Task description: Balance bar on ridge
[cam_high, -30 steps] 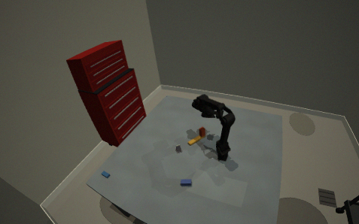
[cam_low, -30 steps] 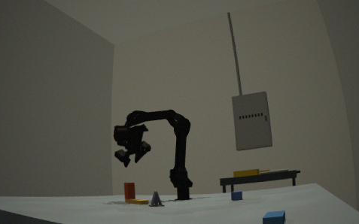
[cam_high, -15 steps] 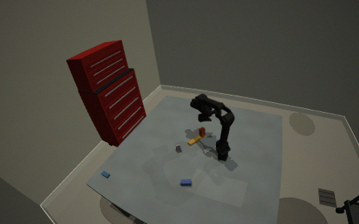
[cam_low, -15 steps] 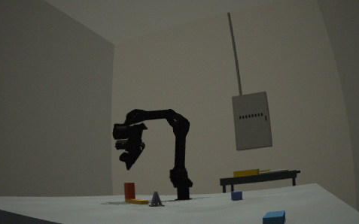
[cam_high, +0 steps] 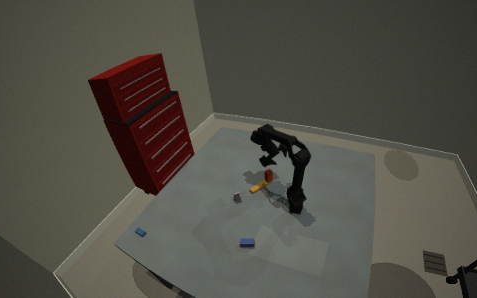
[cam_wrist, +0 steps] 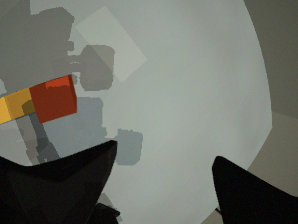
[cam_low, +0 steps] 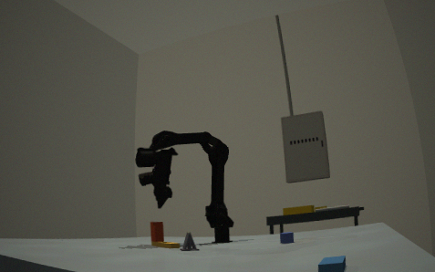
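The hand (cam_low: 160,201) hangs open and empty, well above the bench (cam_high: 324,200). The yellow bar (cam_high: 257,188) lies flat there, one end against the red block (cam_high: 269,174), with the small grey ridge (cam_low: 189,242) near. A descent too close to the block could knock it; an off-centre grip would likely tip the bar.
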`<state>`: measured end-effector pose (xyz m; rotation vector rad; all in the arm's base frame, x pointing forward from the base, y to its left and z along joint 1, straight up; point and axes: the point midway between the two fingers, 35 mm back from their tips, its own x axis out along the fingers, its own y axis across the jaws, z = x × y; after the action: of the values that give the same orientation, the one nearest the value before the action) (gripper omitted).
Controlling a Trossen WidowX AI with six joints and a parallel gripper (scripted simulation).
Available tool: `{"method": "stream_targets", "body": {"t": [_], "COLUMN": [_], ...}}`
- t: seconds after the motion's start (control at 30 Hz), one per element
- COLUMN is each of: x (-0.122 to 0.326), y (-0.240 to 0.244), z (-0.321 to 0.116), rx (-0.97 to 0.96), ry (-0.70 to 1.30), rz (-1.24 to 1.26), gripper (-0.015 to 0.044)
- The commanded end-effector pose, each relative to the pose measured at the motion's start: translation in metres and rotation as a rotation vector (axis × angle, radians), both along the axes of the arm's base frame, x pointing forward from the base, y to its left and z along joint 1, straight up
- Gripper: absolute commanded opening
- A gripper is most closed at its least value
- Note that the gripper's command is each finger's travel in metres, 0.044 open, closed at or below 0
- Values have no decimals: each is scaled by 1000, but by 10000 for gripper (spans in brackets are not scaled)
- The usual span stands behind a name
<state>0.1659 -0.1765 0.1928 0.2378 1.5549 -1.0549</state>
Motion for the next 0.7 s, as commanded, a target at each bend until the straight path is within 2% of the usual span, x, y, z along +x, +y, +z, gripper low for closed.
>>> {"method": "stream_targets", "body": {"t": [0.0, 0.67], "x": [8, 37], "y": [4, 27], "z": [0, -5], "rx": [67, 323], "ry": [19, 105], "rz": [128, 710], "gripper": [315, 315]}}
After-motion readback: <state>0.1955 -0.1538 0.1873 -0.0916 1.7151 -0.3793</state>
